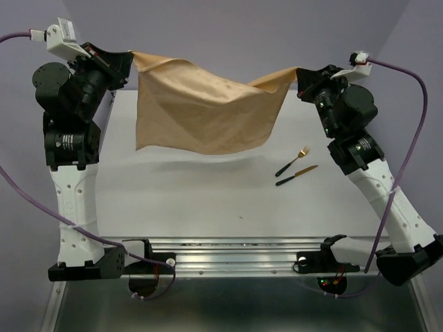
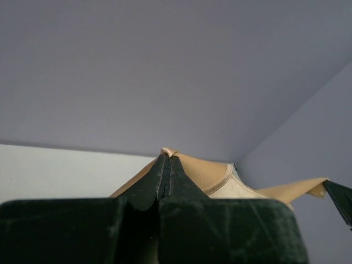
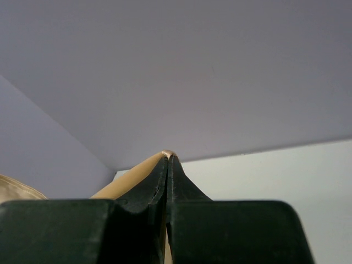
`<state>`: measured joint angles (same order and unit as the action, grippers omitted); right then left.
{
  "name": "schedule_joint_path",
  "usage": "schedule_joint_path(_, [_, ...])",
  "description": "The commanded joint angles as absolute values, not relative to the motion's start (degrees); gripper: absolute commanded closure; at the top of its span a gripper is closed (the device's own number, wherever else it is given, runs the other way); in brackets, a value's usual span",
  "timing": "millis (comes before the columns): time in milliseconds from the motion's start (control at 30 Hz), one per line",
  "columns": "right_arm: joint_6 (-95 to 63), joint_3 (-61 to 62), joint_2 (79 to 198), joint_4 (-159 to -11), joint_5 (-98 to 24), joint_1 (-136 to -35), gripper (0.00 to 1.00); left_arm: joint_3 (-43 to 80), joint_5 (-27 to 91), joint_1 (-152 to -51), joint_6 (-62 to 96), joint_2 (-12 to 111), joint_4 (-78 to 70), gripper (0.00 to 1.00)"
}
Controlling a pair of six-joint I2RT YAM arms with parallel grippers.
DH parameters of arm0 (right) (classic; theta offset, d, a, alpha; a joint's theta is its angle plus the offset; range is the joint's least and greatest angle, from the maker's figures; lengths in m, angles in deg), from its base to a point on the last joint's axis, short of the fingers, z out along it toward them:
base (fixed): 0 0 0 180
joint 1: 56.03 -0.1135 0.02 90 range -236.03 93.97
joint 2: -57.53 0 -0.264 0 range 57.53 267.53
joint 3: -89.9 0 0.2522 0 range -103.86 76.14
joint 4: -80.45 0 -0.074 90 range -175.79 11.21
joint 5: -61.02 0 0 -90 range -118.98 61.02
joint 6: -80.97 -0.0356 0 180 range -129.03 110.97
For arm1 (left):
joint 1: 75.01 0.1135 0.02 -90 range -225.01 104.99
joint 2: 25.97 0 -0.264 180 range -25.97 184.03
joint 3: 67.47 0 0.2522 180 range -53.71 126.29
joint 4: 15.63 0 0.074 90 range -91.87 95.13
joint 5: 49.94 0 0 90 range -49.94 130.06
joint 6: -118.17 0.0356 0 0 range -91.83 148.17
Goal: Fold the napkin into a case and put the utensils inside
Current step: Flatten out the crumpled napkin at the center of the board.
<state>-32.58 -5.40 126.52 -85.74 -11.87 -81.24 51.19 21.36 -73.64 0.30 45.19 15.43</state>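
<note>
Top view: napkin (image 1: 201, 111) is off the table (image 1: 208, 200), strung between both arms across the upper middle of the frame. Upper left, the left gripper (image 1: 129, 59) has its jaws clamped on one top corner. Upper right, the right gripper (image 1: 302, 77) has its jaws clamped on the other top corner. The top edge dips between the two grips. The rest hangs as one open sheet, unfolded, with diagonal creases. Its bottom edge sits at mid-frame with a soft shadow on the white surface below it, so it looks clear of the table. Left wrist view: left gripper (image 2: 166, 158) at frame centre, fingers pressed together with a small nub of peach cloth poking past the tips. The napkin (image 2: 212, 176) falls away to the lower right, and its far corner reaches a dark fingertip at the right edge. Right wrist view: right gripper (image 3: 168, 158) looks the same, tips pinched shut on a cloth nub, napkin (image 3: 129, 181) running down to the left. Utensils: fork (image 1: 294, 160) and knife (image 1: 297, 174) lie flat on the table right of centre, just below-right of the napkin's lower right corner. They are side by side, near each other but apart, gold heads to the upper right and dark handles to the lower left. Both are clear of the cloth and of both grippers. Purple cables (image 1: 408, 138) loop down both outer sides of the frame.
</note>
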Motion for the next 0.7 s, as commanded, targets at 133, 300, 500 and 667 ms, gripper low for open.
schedule_joint_path(133, [-33.81, -5.07, 116.34, -85.53, -15.79, -81.52, 0.99, 49.04, 24.58, -73.42, 1.28, 34.86, 13.25, 1.00])
schedule_joint_path(300, [-35.13, -6.30, 110.98, -81.57, -18.86, -81.52, 0.99, 48.68, 28.80, -73.42, 2.60, 28.88, 15.80, 1.00])
schedule_joint_path(500, [-36.36, -6.13, 108.24, -80.52, -20.01, -81.52, 0.99, 48.69, 33.72, -73.34, 4.00, 25.53, 17.99, 1.00])
schedule_joint_path(667, [-35.92, -2.27, 112.97, -79.03, -15.54, -81.52, 0.99, 40.62, 35.66, -73.42, 3.92, 27.64, 16.95, 1.00])
